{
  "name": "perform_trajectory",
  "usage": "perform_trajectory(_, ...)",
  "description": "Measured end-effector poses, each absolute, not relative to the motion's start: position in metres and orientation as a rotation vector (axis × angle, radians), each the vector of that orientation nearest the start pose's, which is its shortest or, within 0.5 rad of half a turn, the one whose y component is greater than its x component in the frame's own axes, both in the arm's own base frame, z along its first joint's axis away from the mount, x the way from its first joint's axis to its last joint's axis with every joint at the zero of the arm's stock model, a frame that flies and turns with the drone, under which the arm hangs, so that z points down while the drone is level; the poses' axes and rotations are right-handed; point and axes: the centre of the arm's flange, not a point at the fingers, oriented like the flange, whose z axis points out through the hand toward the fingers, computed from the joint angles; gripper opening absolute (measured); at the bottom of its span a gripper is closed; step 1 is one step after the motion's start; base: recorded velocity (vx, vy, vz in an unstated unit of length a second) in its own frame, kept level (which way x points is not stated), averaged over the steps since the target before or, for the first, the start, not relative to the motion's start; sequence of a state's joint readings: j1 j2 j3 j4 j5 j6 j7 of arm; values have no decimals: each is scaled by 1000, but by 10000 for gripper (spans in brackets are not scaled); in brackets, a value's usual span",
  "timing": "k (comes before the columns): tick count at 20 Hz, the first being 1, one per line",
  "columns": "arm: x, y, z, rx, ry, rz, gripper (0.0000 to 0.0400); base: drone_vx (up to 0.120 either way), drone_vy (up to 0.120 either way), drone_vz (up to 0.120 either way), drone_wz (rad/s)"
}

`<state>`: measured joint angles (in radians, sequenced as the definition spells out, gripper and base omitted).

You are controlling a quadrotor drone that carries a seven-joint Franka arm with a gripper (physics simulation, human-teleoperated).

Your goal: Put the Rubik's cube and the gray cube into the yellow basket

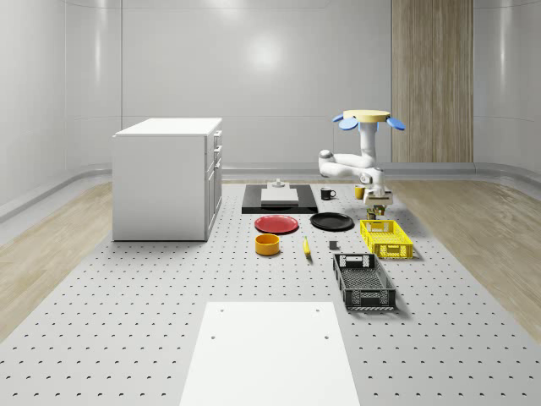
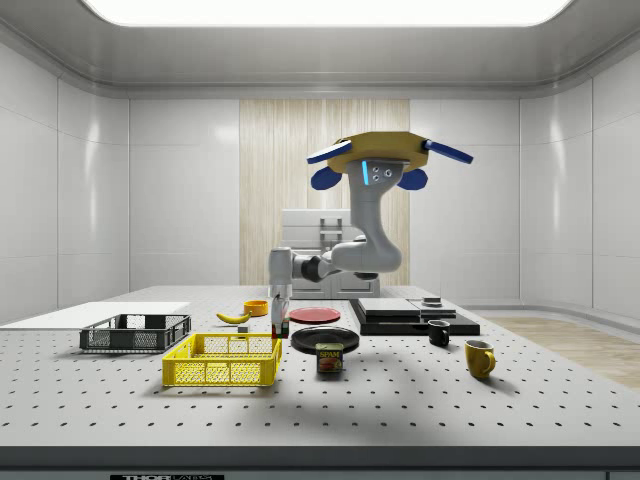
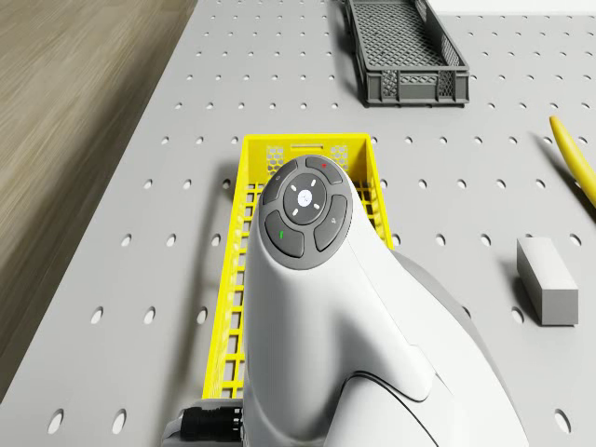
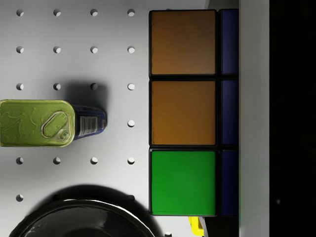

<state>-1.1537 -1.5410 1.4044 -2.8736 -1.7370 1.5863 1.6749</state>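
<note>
Rubik's cube [image 4: 183, 113]: you have this multicoloured plastic puzzle cube, orange, green and blue squares showing, up in the air at the end of the yellow plastic mesh basket [image 3: 226, 307] farthest from the black mesh crate [image 3: 405, 51].
Gripper [image 2: 279, 318]: your two fingers are closed against the Rubik's cube and carry it; it hangs just above the yellow basket's rim.
Gray cube [image 3: 547, 279]: this plain gray block lies on the perforated table [image 1: 127, 321] beside the yellow basket's long side, apart from it, between the basket and the yellow banana [image 3: 577, 158].
Green-lidded tin can [image 4: 37, 123]: it stands on the table just beside the yellow basket's end under the gripper.
Black round plate [image 4: 84, 219]: it sits near that same end, beyond the can.
Drone [image 2: 382, 155]: your yellow-bodied quadrotor hovers high, past that end of the yellow basket.
</note>
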Motion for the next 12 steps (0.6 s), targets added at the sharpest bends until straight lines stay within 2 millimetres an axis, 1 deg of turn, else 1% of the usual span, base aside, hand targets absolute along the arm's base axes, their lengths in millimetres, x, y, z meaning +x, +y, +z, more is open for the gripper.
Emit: perform_trajectory(12,307,6,483,1,-2,786,325,120,0,0,0)
